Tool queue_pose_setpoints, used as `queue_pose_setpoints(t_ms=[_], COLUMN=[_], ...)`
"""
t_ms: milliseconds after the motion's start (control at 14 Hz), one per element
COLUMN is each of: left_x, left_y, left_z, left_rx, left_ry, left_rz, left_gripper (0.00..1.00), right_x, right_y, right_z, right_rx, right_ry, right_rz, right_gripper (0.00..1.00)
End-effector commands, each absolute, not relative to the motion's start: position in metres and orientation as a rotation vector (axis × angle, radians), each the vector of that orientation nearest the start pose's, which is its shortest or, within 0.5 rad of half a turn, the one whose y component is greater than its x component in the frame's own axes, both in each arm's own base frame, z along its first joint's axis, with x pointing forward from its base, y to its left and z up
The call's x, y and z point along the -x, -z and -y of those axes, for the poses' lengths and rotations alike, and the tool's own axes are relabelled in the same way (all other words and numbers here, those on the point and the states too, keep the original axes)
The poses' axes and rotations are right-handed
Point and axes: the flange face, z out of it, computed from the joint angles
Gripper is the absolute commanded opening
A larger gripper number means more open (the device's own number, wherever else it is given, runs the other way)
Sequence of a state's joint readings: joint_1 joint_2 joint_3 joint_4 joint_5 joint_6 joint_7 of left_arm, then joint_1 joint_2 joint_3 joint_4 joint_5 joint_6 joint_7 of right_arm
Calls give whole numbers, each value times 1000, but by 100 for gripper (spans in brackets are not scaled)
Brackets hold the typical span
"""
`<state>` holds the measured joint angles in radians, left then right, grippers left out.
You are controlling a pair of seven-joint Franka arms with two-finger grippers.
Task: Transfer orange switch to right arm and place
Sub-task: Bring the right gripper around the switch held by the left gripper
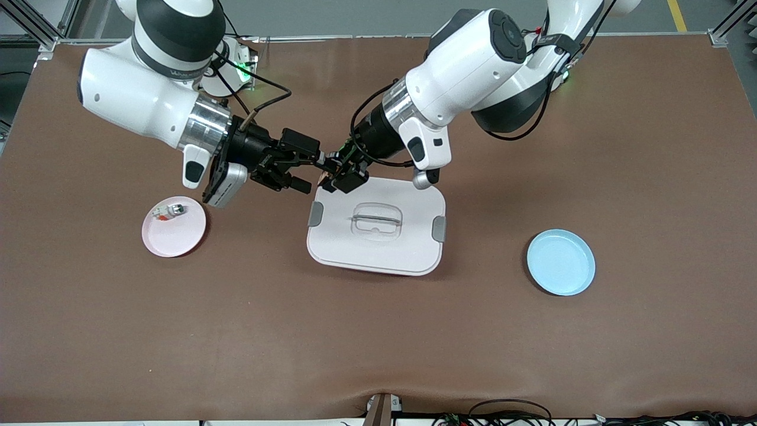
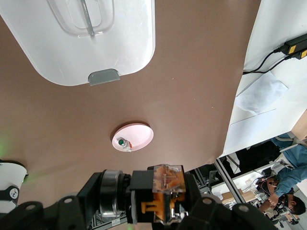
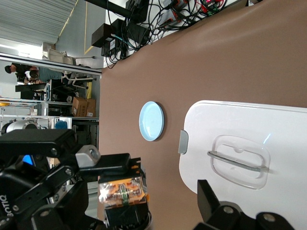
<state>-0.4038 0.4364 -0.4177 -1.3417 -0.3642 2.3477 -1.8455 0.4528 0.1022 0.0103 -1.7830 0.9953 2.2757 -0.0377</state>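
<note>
Two hands meet in the air over the white container's edge.

The left hand (image 1: pixel 331 177) is pinched tight on the orange switch (image 3: pixel 122 191), holding it over the corner of the white lidded container (image 1: pixel 378 248) toward the right arm's end of the bench (image 1: pixel 378 343). The right hand (image 1: pixel 307 171) is spread wide, its fingers (image 3: pixel 115 163) either side of the switch without clamping it. A pink plate (image 1: pixel 177 239) carrying a small silver piece (image 1: pixel 168 211) sits toward the right arm's end; a blue plate (image 1: pixel 560 262) lies toward the left arm's end.
</note>
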Motion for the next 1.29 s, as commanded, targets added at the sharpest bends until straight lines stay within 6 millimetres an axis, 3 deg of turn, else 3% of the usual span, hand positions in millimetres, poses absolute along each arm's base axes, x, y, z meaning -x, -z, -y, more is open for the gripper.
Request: queue_pose_setpoints(t_ms=[0, 501, 1003, 1218], left_x=[-543, -546, -545, -545], left_y=[-574, -575, -575, -575], left_z=[484, 481, 482, 482], left_rx=[-1914, -1906, -1906, -1904], left_ry=[396, 386, 386, 389], left_rz=[-1463, -1466, -1467, -1469], left_gripper=[27, 26, 27, 26], right_x=[-543, -546, -554, -556], right_y=[-549, -549, -569, -562], right_z=[-297, -297, -304, -306], right_rx=[2194, 2193, 2175, 2204], right_ry=[187, 204, 216, 224], right_rz=[-44, -47, -74, -58], right_gripper=[100, 100, 100, 100])
